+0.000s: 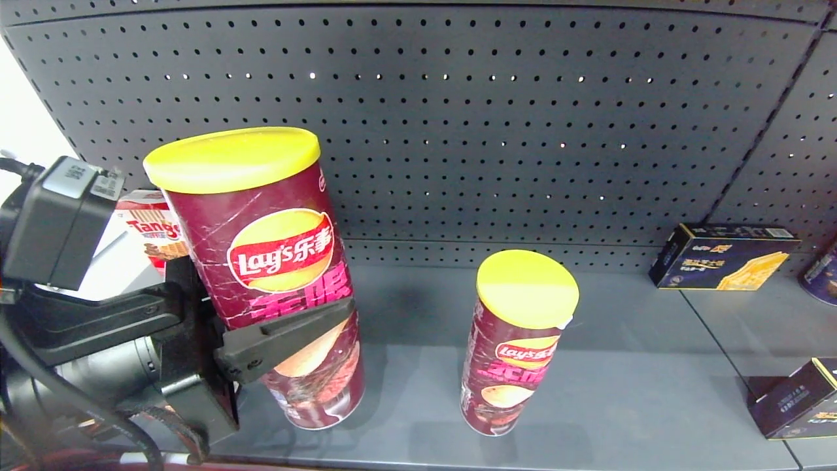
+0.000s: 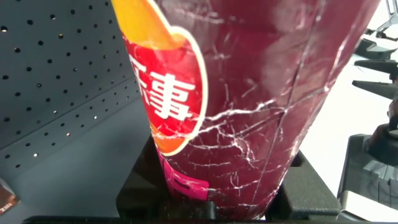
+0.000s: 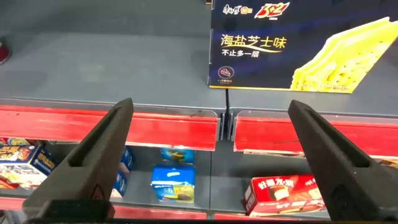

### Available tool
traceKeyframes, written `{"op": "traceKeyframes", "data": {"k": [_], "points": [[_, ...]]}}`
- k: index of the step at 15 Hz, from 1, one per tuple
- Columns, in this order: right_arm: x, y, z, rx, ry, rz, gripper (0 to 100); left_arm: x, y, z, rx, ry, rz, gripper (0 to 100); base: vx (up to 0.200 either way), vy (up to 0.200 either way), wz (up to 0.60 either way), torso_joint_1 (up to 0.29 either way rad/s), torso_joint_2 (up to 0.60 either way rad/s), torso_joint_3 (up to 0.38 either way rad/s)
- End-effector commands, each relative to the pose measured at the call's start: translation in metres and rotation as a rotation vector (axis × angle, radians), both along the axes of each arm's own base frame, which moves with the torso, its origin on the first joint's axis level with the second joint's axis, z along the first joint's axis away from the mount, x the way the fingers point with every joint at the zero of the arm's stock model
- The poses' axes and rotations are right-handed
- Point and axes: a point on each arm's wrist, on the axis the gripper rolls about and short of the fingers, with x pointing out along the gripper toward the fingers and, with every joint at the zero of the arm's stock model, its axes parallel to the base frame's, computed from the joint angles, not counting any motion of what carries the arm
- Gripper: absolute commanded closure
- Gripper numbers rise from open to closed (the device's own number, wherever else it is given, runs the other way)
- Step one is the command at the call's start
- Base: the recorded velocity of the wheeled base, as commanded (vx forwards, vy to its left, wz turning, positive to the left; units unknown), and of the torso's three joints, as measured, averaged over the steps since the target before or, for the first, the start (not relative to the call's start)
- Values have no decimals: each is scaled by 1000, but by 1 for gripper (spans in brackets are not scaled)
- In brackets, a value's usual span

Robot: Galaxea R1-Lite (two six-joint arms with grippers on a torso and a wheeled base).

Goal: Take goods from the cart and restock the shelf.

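My left gripper [image 1: 261, 327] is shut on a maroon chip can with a yellow lid [image 1: 261, 261], held upright at the left of the grey shelf [image 1: 405, 392], its base at or just above the shelf board. The same chip can [image 2: 249, 106] stands close up in the left wrist view, seated between the black jaws. A second, matching chip can [image 1: 513, 343] stands on the shelf to the right, apart from the first. My right gripper [image 3: 217, 162] is open with nothing between its fingers, in front of the shelf's red price rail [image 3: 174, 127].
A pegboard back wall [image 1: 458, 118] closes the shelf. Dark blue snack boxes [image 1: 722, 255] lie at the right, one [image 1: 794, 399] near the front edge. A red and white box [image 1: 152, 229] sits behind the held can. A navy box [image 3: 292, 43] lies above the rail; lower shelves hold packets.
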Motion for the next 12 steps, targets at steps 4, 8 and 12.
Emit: {"op": "traceKeyframes", "data": {"k": [4, 8, 12], "points": [[0, 0, 0, 0, 2, 1, 0, 4, -2, 9, 5, 8, 2, 100, 0, 0, 0, 0, 0, 0], [0, 0, 0, 0, 2, 1, 0, 7, -1, 16, 54, 76, 27, 100, 0, 0, 0, 0, 0, 0], [0, 0, 0, 0, 2, 1, 0, 21, -5, 24, 71, 47, 15, 100, 0, 0, 0, 0, 0, 0]]}}
